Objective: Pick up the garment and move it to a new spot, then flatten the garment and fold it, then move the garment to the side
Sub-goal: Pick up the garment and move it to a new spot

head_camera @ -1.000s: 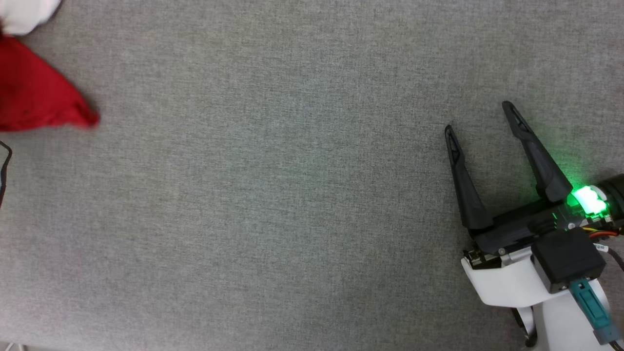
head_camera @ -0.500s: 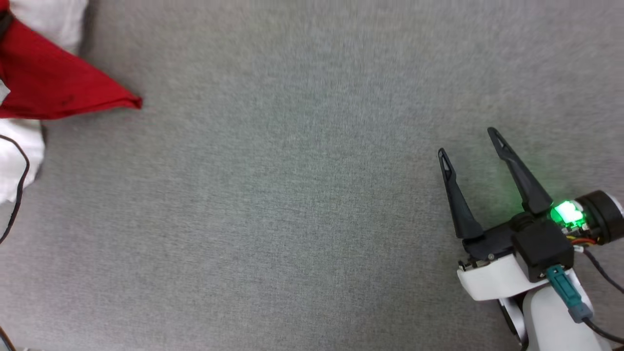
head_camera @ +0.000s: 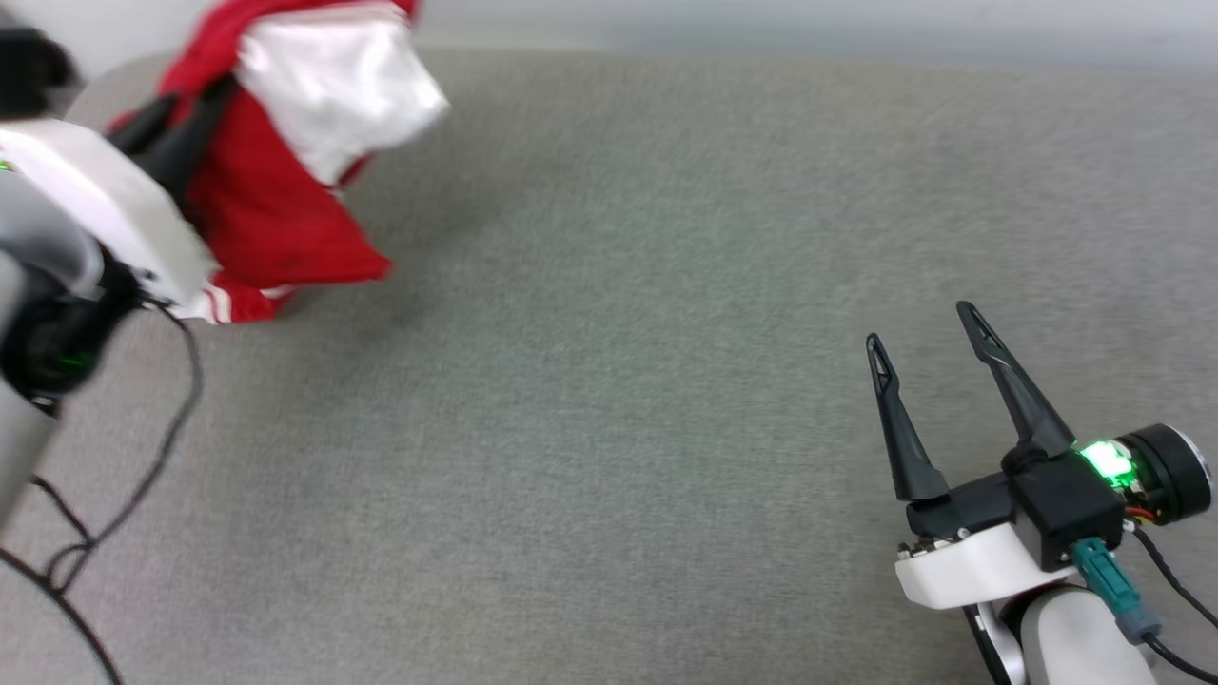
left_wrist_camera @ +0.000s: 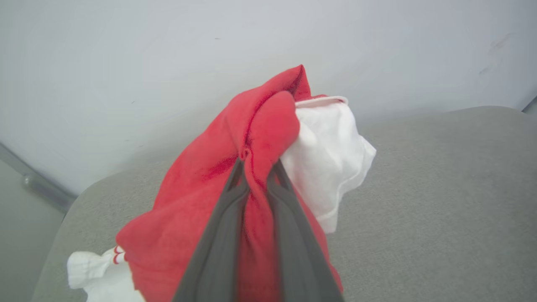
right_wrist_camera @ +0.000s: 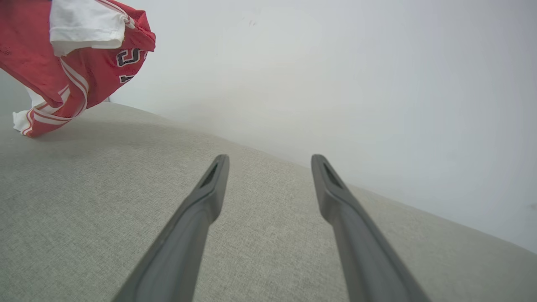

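From the head, our left pincer (head_camera: 190, 119) is pinched on the shirt (head_camera: 276, 228), which hangs in a bunch from its tips. Our right pincer (head_camera: 920, 325) is far from the shirt, wide, with nothing in it, over the gray top (head_camera: 609, 428).

From the left wrist, the pincer squeezes a red fold, and white cloth puffs out just beside it.

From the right wrist, the shirt hangs far ahead of the wide pincer, off to one side. We cannot tell if its low end touches the gray top.

We think the pick-up is done. Moving, flattening, folding and setting it aside are left.
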Available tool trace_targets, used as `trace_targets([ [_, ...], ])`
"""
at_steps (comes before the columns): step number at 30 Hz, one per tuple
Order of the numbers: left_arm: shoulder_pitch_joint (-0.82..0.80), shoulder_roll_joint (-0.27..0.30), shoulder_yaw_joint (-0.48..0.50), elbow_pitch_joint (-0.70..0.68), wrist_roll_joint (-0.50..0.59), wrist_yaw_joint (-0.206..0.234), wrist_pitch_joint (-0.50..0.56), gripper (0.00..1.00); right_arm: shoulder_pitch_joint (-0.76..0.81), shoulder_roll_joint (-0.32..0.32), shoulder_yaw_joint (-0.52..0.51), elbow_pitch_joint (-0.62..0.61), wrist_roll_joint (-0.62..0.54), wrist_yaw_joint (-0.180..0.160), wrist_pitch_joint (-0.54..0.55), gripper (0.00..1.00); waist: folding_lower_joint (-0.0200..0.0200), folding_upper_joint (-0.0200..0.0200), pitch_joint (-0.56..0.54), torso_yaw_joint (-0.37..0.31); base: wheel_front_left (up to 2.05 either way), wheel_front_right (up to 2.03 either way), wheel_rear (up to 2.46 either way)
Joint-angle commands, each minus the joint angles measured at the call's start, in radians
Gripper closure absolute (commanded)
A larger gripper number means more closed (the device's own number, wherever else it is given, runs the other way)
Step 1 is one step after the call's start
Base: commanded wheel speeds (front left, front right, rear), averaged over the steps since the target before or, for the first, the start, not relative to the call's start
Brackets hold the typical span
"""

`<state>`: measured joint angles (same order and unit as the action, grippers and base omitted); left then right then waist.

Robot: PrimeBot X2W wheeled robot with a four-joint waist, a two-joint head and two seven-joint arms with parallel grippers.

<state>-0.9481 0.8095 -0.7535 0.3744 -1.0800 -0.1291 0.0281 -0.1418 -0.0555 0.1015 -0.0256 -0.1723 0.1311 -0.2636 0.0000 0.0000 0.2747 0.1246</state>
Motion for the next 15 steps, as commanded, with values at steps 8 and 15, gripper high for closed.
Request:
trace_targets([
  [8,0.085,-0.158,-0.075,-0.108,0.01,0.056,-0.025,1.0,0.029,0.006,-0.028,-0.012,0.037,-0.001,-0.002,0.0,0.0,0.0,-0.085,-0.102,0.0,0.0,0.0],
  [15,0.167,-0.34,-0.167,-0.128,0.009,0.102,-0.04,1.0,0.017,0.006,-0.052,-0.033,0.046,-0.001,-0.002,0.0,0.0,0.0,-0.074,-0.179,0.0,0.0,0.0],
])
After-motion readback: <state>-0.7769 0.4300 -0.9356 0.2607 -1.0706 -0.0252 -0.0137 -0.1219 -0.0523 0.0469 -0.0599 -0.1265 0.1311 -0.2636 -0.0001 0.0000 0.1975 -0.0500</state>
